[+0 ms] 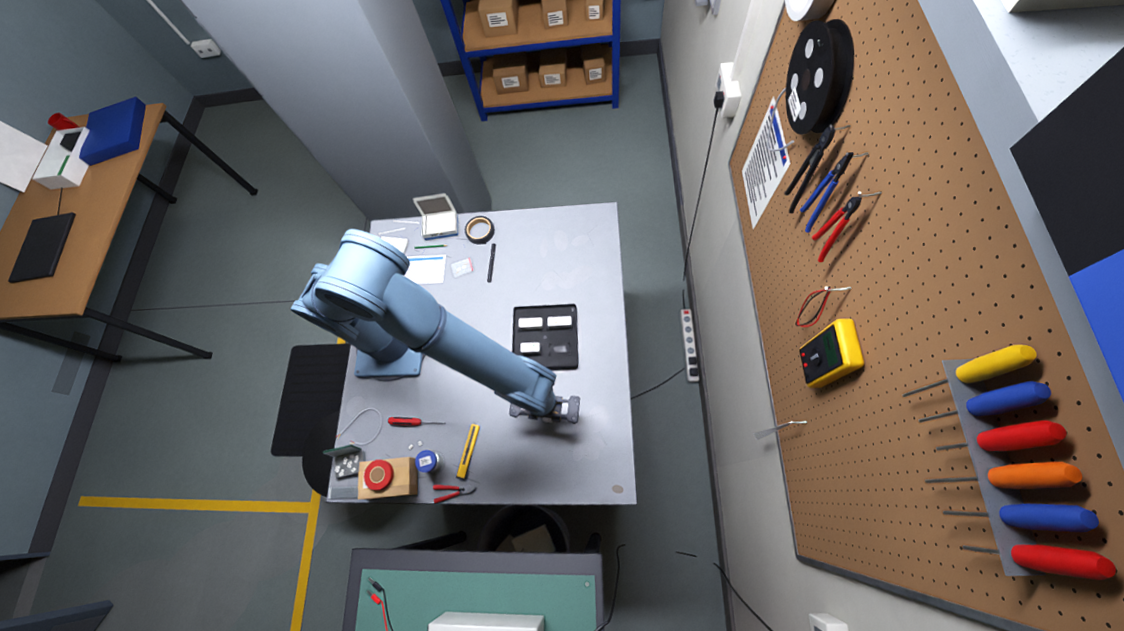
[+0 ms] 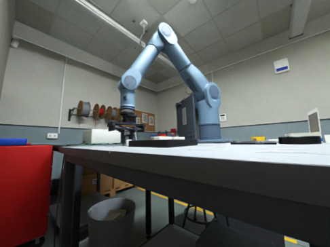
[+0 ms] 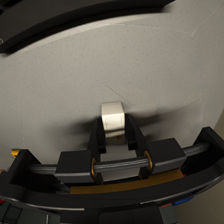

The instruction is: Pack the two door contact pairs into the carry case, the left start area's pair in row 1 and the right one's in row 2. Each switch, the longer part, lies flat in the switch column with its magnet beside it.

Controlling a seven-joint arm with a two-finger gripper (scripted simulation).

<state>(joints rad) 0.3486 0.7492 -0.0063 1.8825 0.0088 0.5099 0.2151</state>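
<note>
A small white magnet with an orange dot lies on the grey table, and my gripper is down over it and closed on it. The black carry case sits further back on the table, towards the arm's base side. It holds three white parts: two side by side in its far row and one in the left cell of the near row. The near row's right cell looks empty. From the side, my gripper stands in front of the case, near the table's right edge.
A bin stands under the table's front edge. Hand tools lie on the table's left front: a red screwdriver, a yellow knife, a red button box. A tape roll and papers lie at the back.
</note>
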